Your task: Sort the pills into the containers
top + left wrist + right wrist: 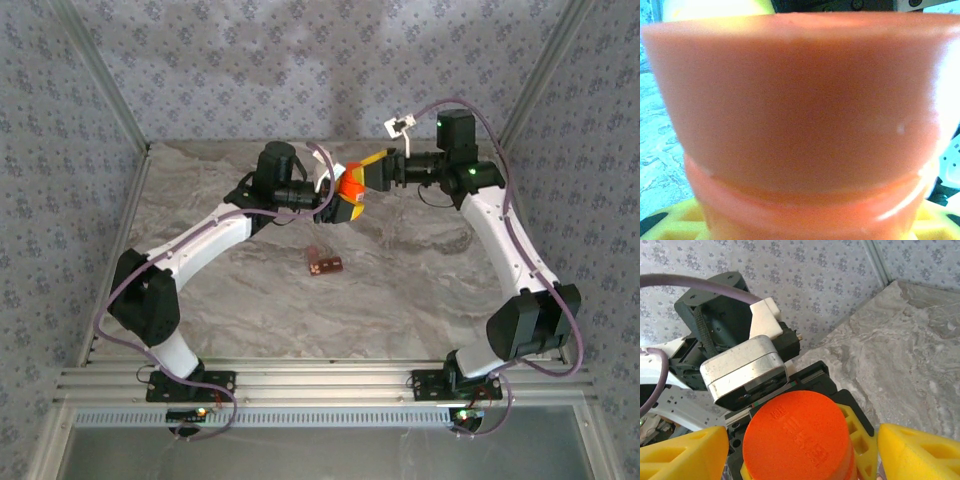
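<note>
1. Top view: a fixed camera high behind both arm bases looks down and forward over the whole marble surface (250, 300) from a distance.
2. Left wrist view: sits very close to the orange bottle (800, 100), whose side is blurred.
3. Right wrist view: looks past the right pincer (797, 435) at the bottle's cap from close by, with wall and surface beyond.
4. All three views share the bottle and the surface.

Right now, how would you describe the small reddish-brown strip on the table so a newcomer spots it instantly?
Find the grey marbled table and look near its centre, just on the near side of the orange bottle held up in the air. The containers strip lies flat there, alone. It is the one small, dark reddish-brown rectangle on the surface.
</note>
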